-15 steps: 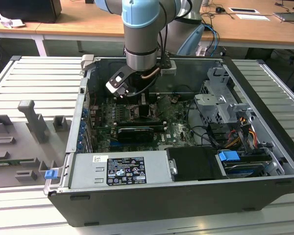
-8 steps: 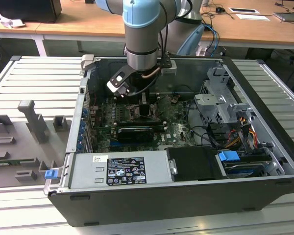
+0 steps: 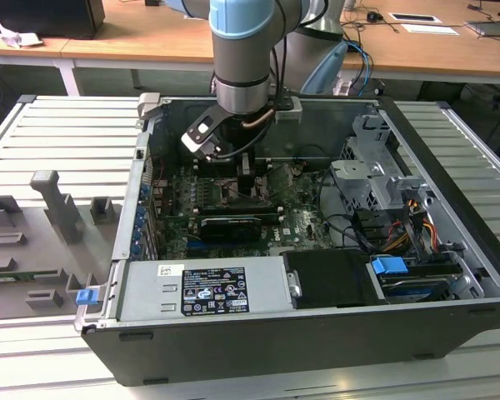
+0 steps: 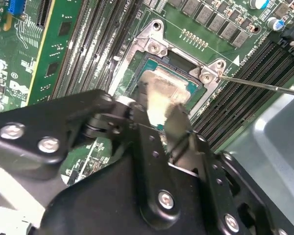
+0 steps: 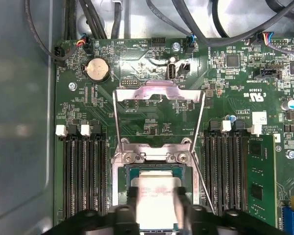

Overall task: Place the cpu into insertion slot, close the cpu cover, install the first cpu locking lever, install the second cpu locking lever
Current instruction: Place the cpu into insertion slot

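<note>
I see claw [image 5: 158, 196] closing on cpu [image 5: 157, 188], chip at insertion slot [image 5: 154, 169]. Can't tell if seated: fingers [image 5: 133, 196] hide edges, near side cut off. cpu cover [image 5: 159, 91] flipped open.

Pretty clearly a robotics lab or test-bench setup, not a home. An opened desktop computer case [image 3: 317, 350] is laid on its side on a ribbed aluminium table [image 3: 67, 133], with its green motherboard [image 5: 152, 112] left exposed. Grey moulded fixtures [image 3: 54, 204] are parked on that table at the exterior view's left. An industrial robot arm [image 3: 243, 58] is seen reaching down into the case. Wooden desks [image 3: 150, 37] strewn with cables [image 3: 371, 15] and papers [image 3: 429, 28] are lined up behind.
</note>
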`<action>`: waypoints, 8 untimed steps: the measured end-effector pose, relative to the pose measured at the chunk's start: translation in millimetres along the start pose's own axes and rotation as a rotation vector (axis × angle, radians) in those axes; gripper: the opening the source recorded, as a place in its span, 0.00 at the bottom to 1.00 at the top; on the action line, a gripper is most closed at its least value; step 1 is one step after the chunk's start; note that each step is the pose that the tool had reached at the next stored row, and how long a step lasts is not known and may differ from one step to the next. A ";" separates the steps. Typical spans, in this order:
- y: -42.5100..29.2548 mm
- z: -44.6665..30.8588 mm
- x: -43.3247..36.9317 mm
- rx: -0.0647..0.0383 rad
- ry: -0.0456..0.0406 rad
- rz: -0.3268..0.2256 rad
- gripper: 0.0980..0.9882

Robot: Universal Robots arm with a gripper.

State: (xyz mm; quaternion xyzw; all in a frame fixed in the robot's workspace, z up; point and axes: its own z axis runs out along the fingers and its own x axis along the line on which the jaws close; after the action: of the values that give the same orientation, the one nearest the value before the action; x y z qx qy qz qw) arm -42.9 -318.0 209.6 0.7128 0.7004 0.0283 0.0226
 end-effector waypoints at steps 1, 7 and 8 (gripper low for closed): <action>0.5 -0.2 0.0 0.001 -0.0002 0.000 0.27; 2.2 -4.0 -0.1 0.006 0.0000 0.000 0.01; 2.2 -4.4 -0.1 0.006 -0.0001 0.000 0.01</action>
State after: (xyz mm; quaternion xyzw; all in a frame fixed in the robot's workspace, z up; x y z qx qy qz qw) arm -41.1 -318.1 214.1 0.7129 0.7005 0.0260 0.0203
